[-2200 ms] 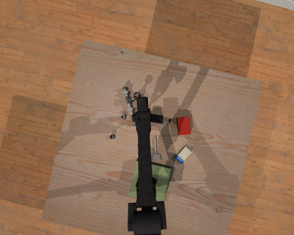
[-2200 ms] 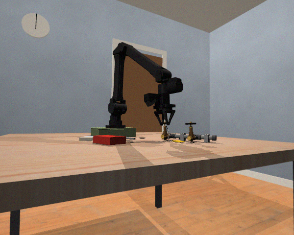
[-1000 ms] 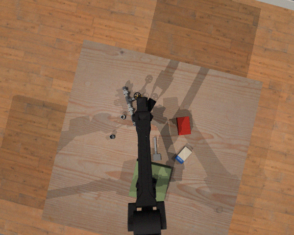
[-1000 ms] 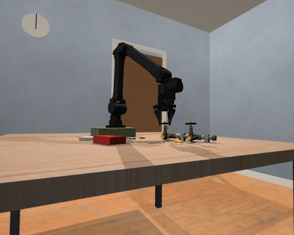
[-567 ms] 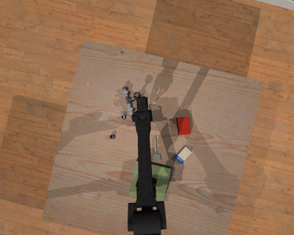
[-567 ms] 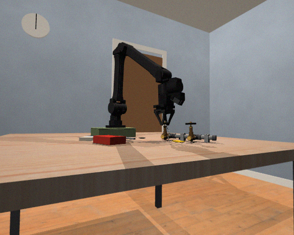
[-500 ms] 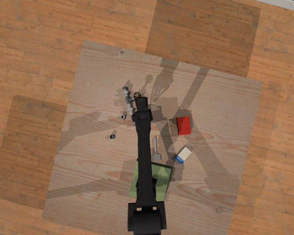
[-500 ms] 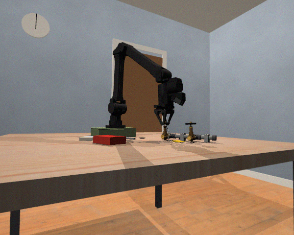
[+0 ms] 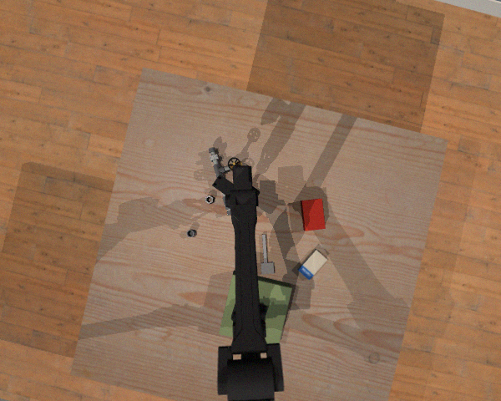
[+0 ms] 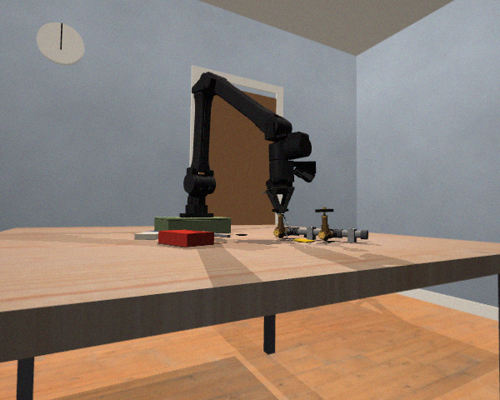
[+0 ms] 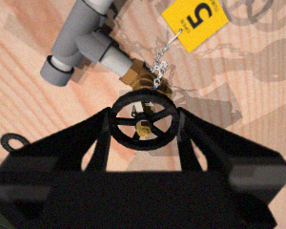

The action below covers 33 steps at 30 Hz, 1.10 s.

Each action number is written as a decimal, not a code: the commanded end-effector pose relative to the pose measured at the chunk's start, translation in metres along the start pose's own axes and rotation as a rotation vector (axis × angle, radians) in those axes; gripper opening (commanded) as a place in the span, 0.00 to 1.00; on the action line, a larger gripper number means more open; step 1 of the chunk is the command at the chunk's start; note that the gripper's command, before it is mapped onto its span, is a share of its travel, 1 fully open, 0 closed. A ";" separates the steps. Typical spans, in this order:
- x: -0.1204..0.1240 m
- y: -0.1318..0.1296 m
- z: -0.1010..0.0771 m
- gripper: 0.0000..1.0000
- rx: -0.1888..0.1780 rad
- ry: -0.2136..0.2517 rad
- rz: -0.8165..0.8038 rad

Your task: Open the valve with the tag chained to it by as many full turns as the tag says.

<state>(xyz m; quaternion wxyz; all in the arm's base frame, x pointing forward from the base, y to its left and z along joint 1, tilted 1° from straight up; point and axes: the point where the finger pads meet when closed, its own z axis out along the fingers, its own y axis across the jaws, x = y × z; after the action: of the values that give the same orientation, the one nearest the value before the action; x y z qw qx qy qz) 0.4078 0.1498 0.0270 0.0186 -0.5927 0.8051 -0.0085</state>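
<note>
In the wrist view my gripper (image 11: 144, 114) is shut on the black handwheel (image 11: 144, 118) of a brass valve (image 11: 142, 78). A chain (image 11: 159, 67) links this valve to a yellow tag (image 11: 194, 21) marked 5, lying on the table. A grey pipe (image 11: 83, 40) runs from the valve. In the side view the gripper (image 10: 280, 209) points straight down onto this valve (image 10: 279, 227); a second brass valve (image 10: 324, 223) with a black handwheel stands to its right on the same pipe. From above, the second valve's handwheel (image 9: 234, 162) shows beside the wrist; the gripped valve is hidden under the arm.
A red block (image 9: 312, 214), a white and blue box (image 9: 312, 263), a grey T-shaped tool (image 9: 265, 255) and a green base plate (image 9: 259, 308) lie near the arm. Two small dark rings (image 9: 210, 199) (image 9: 191, 233) lie left of the arm.
</note>
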 end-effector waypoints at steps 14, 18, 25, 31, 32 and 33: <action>-0.006 -0.010 -0.014 0.00 0.025 -0.017 -0.299; -0.006 -0.010 -0.014 1.00 0.025 -0.017 -0.300; -0.006 -0.010 -0.013 1.00 0.025 -0.017 -0.300; -0.006 -0.010 -0.013 1.00 0.025 -0.017 -0.297; -0.006 -0.010 -0.013 1.00 0.025 -0.017 -0.297; -0.006 -0.010 -0.013 1.00 0.025 -0.017 -0.296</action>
<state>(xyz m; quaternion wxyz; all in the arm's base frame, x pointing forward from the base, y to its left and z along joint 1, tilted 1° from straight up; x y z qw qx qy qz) 0.4061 0.1492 0.0270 0.0139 -0.7031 0.7109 -0.0095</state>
